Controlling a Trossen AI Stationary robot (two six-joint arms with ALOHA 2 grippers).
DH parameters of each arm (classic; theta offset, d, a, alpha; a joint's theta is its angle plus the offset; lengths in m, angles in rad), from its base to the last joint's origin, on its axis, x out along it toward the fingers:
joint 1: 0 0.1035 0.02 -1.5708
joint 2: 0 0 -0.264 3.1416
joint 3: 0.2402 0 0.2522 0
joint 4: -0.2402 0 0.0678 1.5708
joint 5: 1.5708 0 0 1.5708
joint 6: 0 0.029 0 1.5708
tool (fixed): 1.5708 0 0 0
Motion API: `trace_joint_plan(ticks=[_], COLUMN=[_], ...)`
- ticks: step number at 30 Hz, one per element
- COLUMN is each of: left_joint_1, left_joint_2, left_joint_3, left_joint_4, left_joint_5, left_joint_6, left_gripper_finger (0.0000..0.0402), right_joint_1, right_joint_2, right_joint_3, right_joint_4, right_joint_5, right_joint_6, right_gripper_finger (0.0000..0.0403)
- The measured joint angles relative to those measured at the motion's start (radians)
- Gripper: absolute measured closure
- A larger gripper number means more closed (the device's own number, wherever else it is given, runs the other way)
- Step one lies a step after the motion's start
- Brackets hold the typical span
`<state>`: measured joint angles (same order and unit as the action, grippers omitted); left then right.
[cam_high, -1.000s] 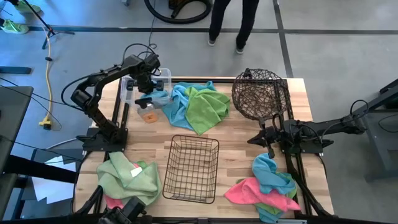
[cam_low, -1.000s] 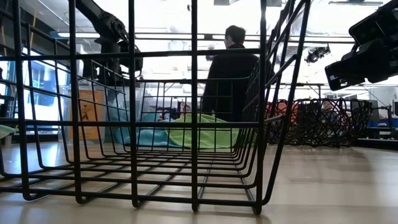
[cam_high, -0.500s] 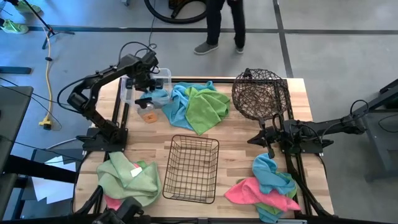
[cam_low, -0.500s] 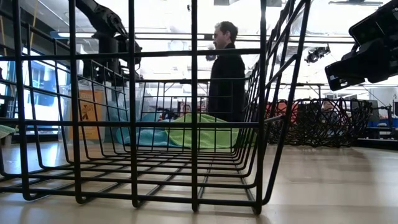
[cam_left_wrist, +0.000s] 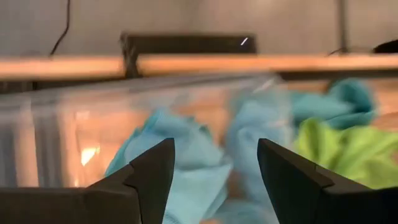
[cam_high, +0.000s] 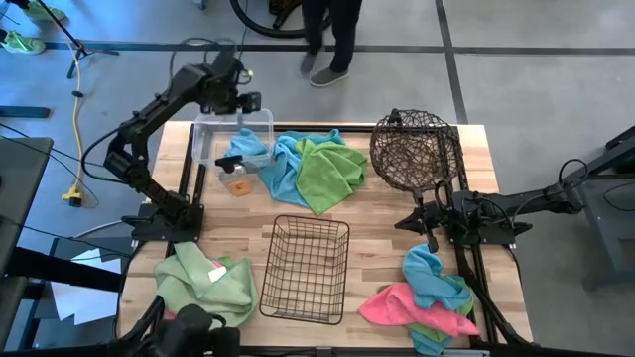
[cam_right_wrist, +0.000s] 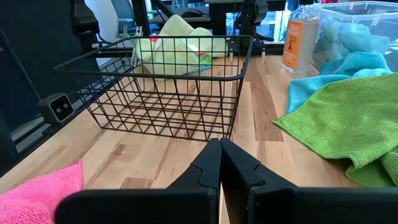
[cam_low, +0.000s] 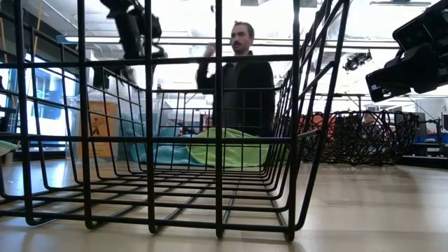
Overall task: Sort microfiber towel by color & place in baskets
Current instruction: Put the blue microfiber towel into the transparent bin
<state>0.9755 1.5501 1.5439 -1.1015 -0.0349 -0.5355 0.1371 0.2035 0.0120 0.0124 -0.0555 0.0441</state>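
Left gripper lifted off clear bin, jaws apart, empty | light blue towel in bin | risk: edge trails out.

Robot lab: wooden bench, taped concrete floor

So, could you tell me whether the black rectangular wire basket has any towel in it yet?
No, in the high view the black wire basket shows only bare table wood through its mesh, with no cloth inside.
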Motion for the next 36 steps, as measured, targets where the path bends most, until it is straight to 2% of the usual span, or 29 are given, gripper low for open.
trace_joint_plan(ticks=[7, 13, 18, 25, 30, 36], left_joint_1=[-0.076, -0.256, -0.477, -0.777, -0.919, -1.046], left_joint_2=[-0.009, -0.095, -0.2, -0.339, -0.392, -0.411], left_joint_3=[0.2, 0.176, 0.037, -0.27, -0.452, -0.578], left_joint_4=[0.007, 0.104, 0.274, 0.657, 0.827, 1.084], left_joint_5=[-0.003, -0.057, -0.136, -0.23, -0.266, -0.258], left_joint_6=[0.124, 0.171, 0.175, 0.147, 0.117, 0.085], left_gripper_finger=[0.0184, 0.0184, 0.0184, 0.0184, 0.0184, 0.0184], right_joint_1=[0.0, 0.0, 0.0, 0.0, 0.0, 0.0], right_joint_2=[0.0, 0.0, 0.0, 0.0, 0.0, 0.0], right_joint_3=[0.0, 0.0, 0.0, 0.0, 0.0, 0.0], right_joint_4=[0.0, 0.0, 0.0, 0.0, 0.0, 0.0], right_joint_5=[0.0, 0.0, 0.0, 0.0, 0.0, 0.0], right_joint_6=[0.0, 0.0, 0.0, 0.0, 0.0, 0.0], right_gripper_finger=[0.0402, 0.0402, 0.0402, 0.0402, 0.0402, 0.0402])
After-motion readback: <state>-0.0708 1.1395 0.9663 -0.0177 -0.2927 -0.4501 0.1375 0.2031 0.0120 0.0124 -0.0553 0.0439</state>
